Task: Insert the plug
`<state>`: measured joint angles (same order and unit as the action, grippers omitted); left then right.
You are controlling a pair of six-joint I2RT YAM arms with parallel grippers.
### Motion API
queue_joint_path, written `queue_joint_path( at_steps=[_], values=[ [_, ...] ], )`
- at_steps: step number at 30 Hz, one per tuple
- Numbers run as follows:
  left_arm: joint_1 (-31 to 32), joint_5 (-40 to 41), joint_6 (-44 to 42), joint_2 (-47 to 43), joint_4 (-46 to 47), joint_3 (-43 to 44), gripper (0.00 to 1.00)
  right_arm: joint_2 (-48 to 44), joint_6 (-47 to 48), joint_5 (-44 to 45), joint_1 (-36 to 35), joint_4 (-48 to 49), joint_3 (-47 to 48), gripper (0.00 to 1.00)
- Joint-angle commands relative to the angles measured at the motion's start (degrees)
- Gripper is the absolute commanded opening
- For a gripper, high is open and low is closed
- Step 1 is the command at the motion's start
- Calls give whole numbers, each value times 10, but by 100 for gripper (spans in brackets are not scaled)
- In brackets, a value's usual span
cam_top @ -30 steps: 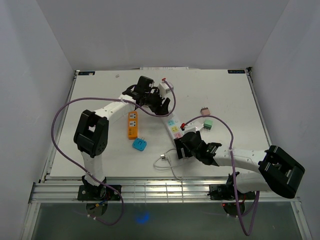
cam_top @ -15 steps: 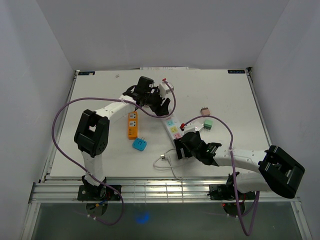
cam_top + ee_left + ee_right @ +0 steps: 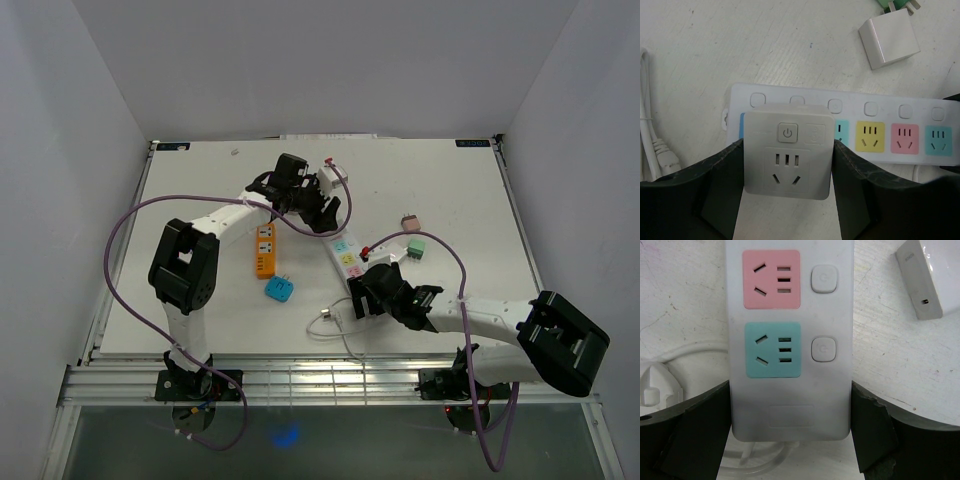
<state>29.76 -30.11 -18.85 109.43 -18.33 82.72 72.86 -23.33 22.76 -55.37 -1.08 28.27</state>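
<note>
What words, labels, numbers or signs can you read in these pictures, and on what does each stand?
No words or numbers are legible.
Power sign: on the button of the white adapter.
Power sign, faint: on each switch button of the power strip.
Blue stickers at the far corners of the table: too small to read.
Pale mark beside the adapter's button: blurred.

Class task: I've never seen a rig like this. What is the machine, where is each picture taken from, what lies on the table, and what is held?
Two robot arms are bolted at the near edge of a white table. The wide picture looks down from above; the close-ups come from wrist cameras. The left gripper holds a white adapter over a power strip with coloured sockets; the right gripper clamps the strip's end. An orange adapter, blue plug and green plug lie loose.
</note>
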Motion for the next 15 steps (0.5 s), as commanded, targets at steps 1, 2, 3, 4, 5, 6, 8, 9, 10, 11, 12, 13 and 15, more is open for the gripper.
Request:
queue_joint_path(
  at_steps=[1,2,3,4,5,6,8,9,10,11,12,13,15],
  values=[
    [3,-9,-9,-11,15,-8,0,10,10,-10,-7,-1,2,75],
    [3,-7,-8,-10,14,-8,0,9,11,-10,-8,-1,2,75],
    [3,-7,-8,-9,15,-8,0,9,10,-11,-7,-1,2,75],
    [3,-7,-8,-8,14,-7,0,9,10,-11,-7,-1,2,75],
    [3,-8,-8,-4,13,-6,0,9,10,-10,-7,0,2,75],
    [3,-8,-9,-2,8,-5,0,9,10,-11,-7,-1,2,75],
    [3,-4,-9,4,7,-3,0,8,10,-10,-7,-1,1,75],
    [3,-2,-9,5,6,-3,0,8,9,-9,-7,0,1,75],
    [3,-1,-9,6,6,-2,0,7,9,-10,-7,0,0,75],
    [3,-4,-9,7,6,-2,0,6,10,-9,-8,1,-1,75],
    [3,-5,-8,8,7,-1,0,6,10,-10,-8,1,-1,75],
    [3,-7,-9,10,7,-1,0,6,10,-10,-7,2,-1,75],
    [4,-10,-12,12,6,-1,0,6,10,-11,-7,2,-1,75]
  ],
)
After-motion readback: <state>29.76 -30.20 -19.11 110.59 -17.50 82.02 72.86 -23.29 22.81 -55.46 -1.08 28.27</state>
